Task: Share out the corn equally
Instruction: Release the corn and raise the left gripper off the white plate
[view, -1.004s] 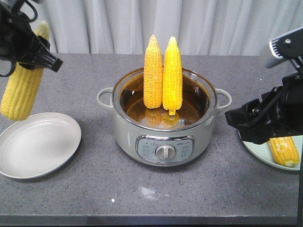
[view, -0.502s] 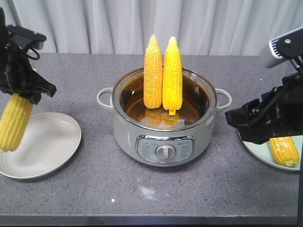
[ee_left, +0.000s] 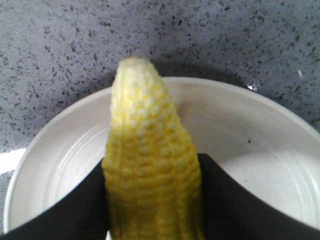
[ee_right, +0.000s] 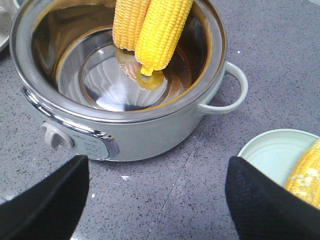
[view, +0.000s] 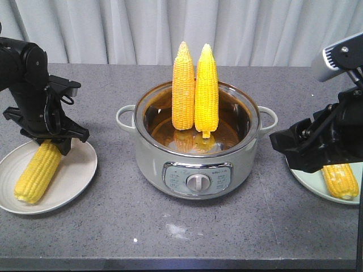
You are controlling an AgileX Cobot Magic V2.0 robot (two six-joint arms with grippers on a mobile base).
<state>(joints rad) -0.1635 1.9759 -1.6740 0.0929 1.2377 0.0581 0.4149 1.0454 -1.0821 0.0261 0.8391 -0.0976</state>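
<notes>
1 cob on each plate, 2 standing in the pot

The left gripper [view: 55, 141] is clamped on the upper end of a corn cob [view: 38, 173], black fingers [ee_left: 75, 205] snug on both sides. That cob lies slanted across the white plate [view: 76, 170], pale tip toward the back rim. The right gripper [ee_right: 157, 192] is spread wide with nothing in it, hanging between the cooker pot [view: 195, 164] and the pale green plate [view: 309, 184], where another cob [view: 340, 180] lies. The orange-yellow cob [view: 184, 85] and the bright yellow cob [view: 206, 90] stand upright in the pot, touching each other.
</notes>
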